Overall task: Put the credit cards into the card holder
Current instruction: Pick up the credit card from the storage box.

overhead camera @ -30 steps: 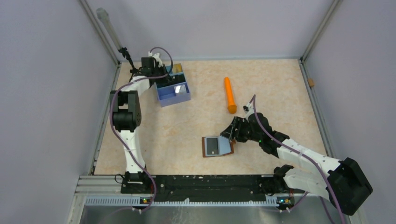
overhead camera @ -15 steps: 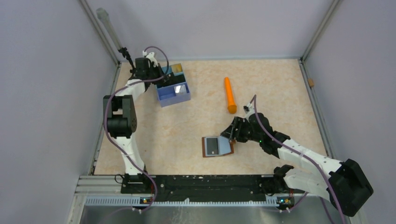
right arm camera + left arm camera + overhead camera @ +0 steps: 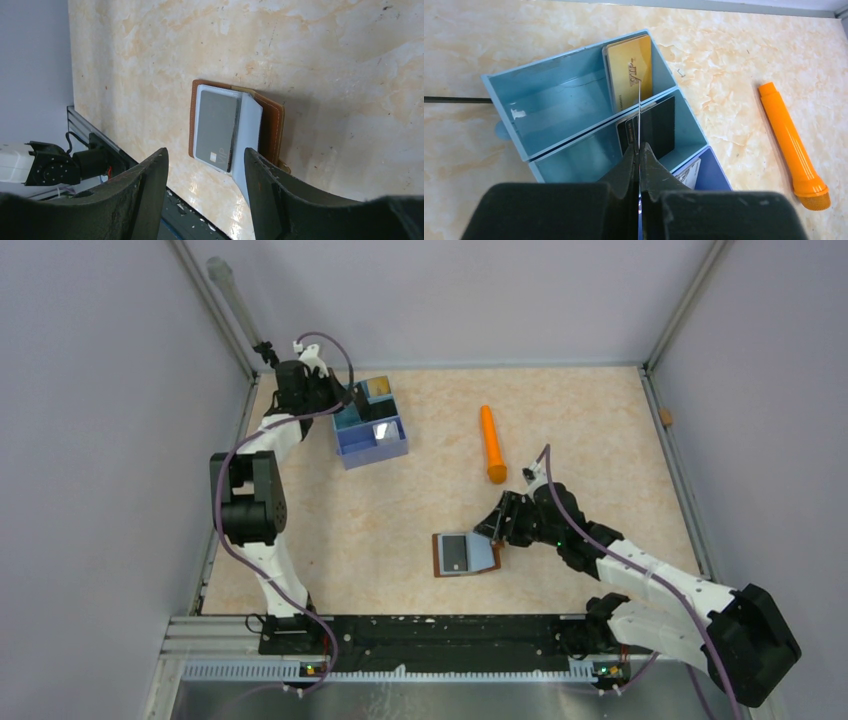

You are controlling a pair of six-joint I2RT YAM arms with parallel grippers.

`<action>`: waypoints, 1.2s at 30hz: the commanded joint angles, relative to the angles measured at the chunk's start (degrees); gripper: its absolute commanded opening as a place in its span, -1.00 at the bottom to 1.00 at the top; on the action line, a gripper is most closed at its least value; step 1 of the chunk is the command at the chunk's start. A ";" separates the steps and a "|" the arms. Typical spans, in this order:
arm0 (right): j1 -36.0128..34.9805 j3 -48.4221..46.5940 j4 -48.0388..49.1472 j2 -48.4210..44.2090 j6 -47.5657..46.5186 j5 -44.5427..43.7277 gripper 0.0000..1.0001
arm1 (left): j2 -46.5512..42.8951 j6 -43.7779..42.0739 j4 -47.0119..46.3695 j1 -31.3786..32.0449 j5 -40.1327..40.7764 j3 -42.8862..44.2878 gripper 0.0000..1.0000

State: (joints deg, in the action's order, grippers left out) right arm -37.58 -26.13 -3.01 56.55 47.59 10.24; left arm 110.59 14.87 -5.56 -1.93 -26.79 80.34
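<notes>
My left gripper (image 3: pixel 639 148) is pinched shut on a thin card (image 3: pixel 639 110). I see this card only edge-on, as a pale line running out from my fingertips toward 12 o'clock. Beneath it sits the blue tray (image 3: pixel 549 100). A gold card (image 3: pixel 631 70) leans in the tray's far compartment at 12 o'clock. A black card (image 3: pixel 656 127) stands in the middle compartment at 1 o'clock, just past my fingertips. A white card (image 3: pixel 689 172) shows in the near, darker compartment at 4 o'clock, partly hidden by my finger. An orange microphone (image 3: pixel 791 145) lies on the table (image 3: pixel 734 60) at 3 o'clock, apart from the tray.

From above, the card holder (image 3: pixel 440 558) lies at 5 o'clock from my left gripper, well apart from it. My right gripper (image 3: pixel 492 530) sits just beside the holder's 2 o'clock corner, its fingers spread wide with nothing clamped between them. In the right wrist view the holder lies open on the table at 12 o'clock, framed between those fingers. A grey card (image 3: pixel 215 125) rests on its left half. The pale lining flap is raised toward my right finger, and I cannot tell whether they touch.
</notes>
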 commanded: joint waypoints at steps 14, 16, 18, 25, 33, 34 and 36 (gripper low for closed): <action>0.68 -2.04 -1.92 -2.85 -1.83 -1.61 0.12 | -9.91 4.10 -12.67 0.02 0.48 0.59 -1.00; 0.67 -2.52 -2.41 -3.40 -2.38 -1.78 0.12 | -13.24 5.70 -13.23 0.06 0.63 -1.01 -1.00; 0.67 -3.13 -3.08 -4.03 -3.29 -2.01 0.12 | -16.14 6.63 -12.39 0.08 0.11 -2.64 -1.00; 0.70 -5.55 -5.83 -6.83 -7.31 -1.72 0.21 | -29.16 13.21 -5.16 1.63 -6.29 -13.52 -1.00; 0.80 -6.48 -5.46 -9.73 -10.24 5.53 0.33 | -42.76 16.41 3.18 16.93 -10.00 -29.32 -1.00; 0.76 -6.03 -5.00 -10.45 -10.33 6.67 0.33 | -43.69 17.39 2.78 18.73 -11.45 -30.83 -1.00; 0.84 -4.65 -3.81 -11.90 -10.10 8.65 0.35 | -45.71 19.99 1.04 22.36 -14.06 -33.94 -1.00</action>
State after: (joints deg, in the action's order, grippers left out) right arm -37.52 -30.48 -9.45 47.66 39.00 13.76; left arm 69.21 30.24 -4.14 15.62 -34.92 50.74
